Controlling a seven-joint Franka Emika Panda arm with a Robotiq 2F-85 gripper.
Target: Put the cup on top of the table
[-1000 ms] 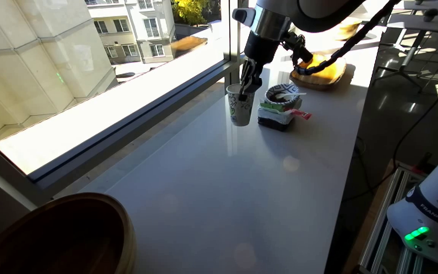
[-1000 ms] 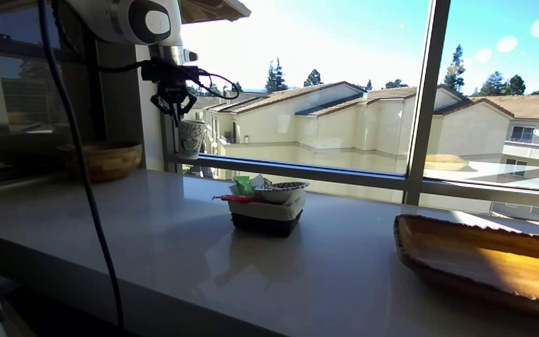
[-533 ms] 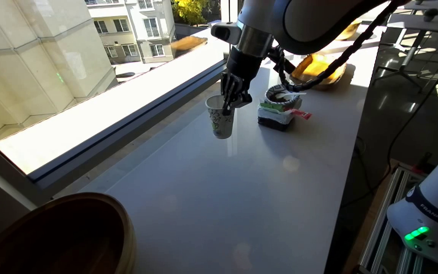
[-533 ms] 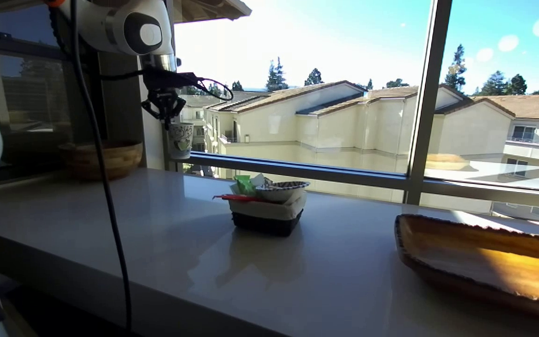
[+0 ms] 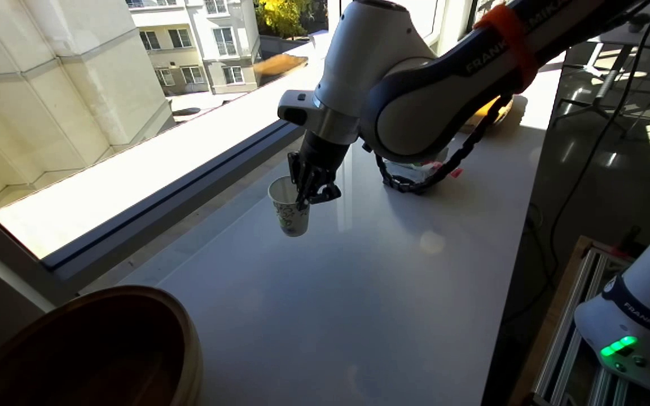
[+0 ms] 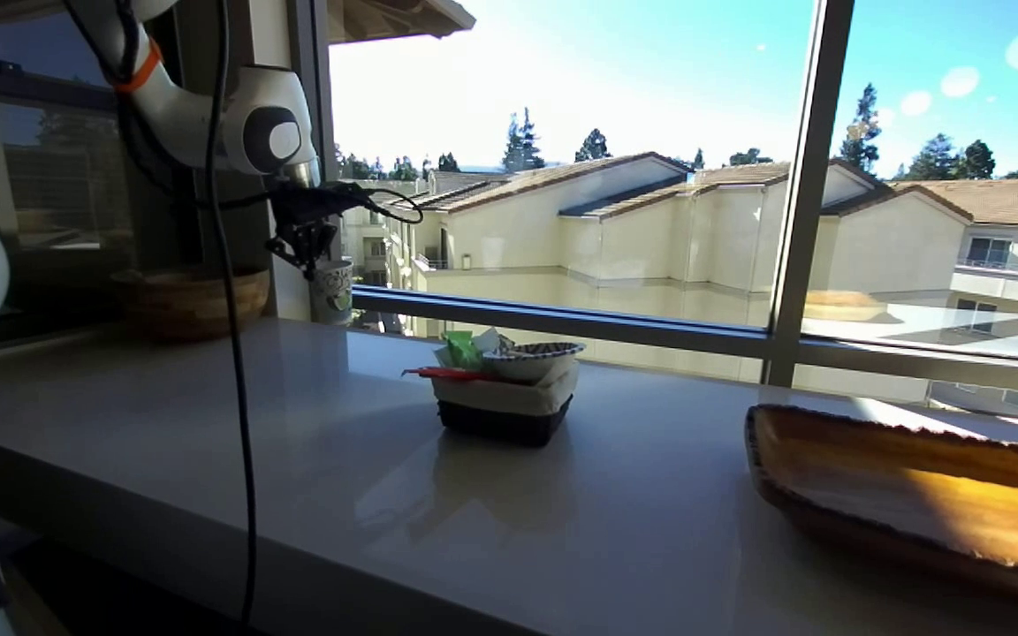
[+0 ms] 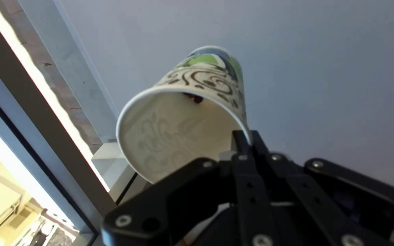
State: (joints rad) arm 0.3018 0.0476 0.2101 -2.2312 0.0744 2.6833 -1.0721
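The cup (image 5: 292, 220) is an off-white paper cup with dark swirls and a green patch. It shows in both exterior views (image 6: 337, 287) and, large, in the wrist view (image 7: 214, 77), its open mouth toward the camera. A few small dark red bits lie inside it. My gripper (image 5: 302, 204) is shut on the cup's rim, one finger inside and one outside, as the wrist view shows (image 7: 250, 139). The cup hangs roughly upright, slightly tilted, above the light grey table (image 5: 370, 304) near the window side. The gap under it is hard to judge.
A large round brown wooden bowl (image 5: 190, 338) stands at the table's end. A black basket (image 6: 505, 424) with a white lining holds a patterned bowl and packets. A long wooden tray (image 6: 880, 541) lies farther along. The window frame (image 5: 178, 206) borders the table.
My gripper has carried the cup away from the basket toward the large round wooden bowl, and lower. The arm now covers much of the basket in an exterior view.
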